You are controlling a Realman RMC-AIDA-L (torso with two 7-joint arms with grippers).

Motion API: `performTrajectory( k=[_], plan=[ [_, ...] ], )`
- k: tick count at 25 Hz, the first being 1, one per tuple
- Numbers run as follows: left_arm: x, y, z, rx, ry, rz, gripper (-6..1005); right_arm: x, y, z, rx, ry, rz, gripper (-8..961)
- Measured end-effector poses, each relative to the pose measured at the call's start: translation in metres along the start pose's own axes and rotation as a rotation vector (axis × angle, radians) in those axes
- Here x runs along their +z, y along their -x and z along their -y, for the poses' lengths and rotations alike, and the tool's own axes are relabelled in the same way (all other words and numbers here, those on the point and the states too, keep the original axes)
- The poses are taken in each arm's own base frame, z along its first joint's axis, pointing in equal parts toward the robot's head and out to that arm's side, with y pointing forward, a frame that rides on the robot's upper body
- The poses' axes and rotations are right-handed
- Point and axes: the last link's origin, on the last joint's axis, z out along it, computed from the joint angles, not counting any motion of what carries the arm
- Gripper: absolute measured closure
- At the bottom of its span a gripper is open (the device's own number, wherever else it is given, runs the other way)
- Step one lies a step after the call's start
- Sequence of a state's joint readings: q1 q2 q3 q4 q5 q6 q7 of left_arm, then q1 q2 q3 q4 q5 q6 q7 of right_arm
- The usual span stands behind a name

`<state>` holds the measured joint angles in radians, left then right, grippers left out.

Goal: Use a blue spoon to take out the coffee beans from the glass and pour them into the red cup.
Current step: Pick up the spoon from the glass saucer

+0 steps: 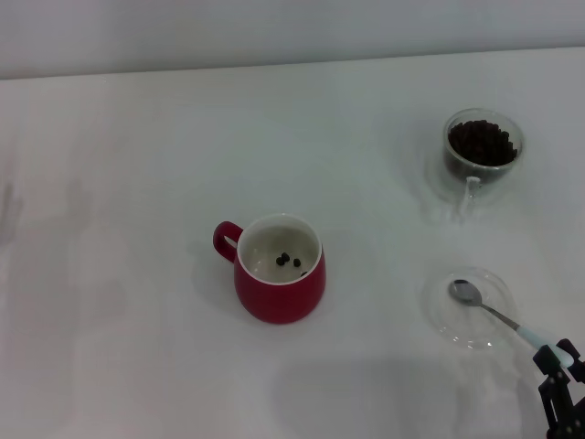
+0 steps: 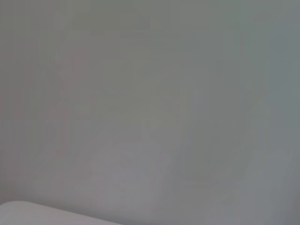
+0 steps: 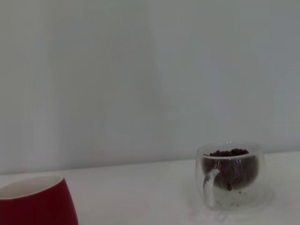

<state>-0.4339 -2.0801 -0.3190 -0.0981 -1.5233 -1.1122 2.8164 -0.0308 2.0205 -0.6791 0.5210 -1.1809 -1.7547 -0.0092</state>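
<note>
The red cup [image 1: 279,285] stands mid-table with its handle to the left and three coffee beans [image 1: 289,263] on its white inside; its rim also shows in the right wrist view [image 3: 33,204]. Far right stands the glass [image 1: 483,146], heaped with coffee beans [image 1: 482,143], and it appears again as the glass [image 3: 229,176] in the right wrist view. The blue spoon [image 1: 494,313] lies with its silver bowl in a clear saucer [image 1: 445,315], its pale handle pointing to the near right. My right gripper [image 1: 558,361] sits at the handle's end. The left gripper is out of view.
A pale wall runs along the table's far edge. The left wrist view shows only blank wall and a sliver of white surface [image 2: 28,213]. The saucer lies between the glass and the table's near right corner.
</note>
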Motion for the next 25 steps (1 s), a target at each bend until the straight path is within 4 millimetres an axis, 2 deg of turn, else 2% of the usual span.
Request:
performTrajectory(
  k=[25],
  plan=[
    [0.002, 0.000, -0.002, -0.002, 0.001, 0.003, 123, 0.005, 0.014, 0.007, 0.034, 0.026, 0.097, 774]
  ],
)
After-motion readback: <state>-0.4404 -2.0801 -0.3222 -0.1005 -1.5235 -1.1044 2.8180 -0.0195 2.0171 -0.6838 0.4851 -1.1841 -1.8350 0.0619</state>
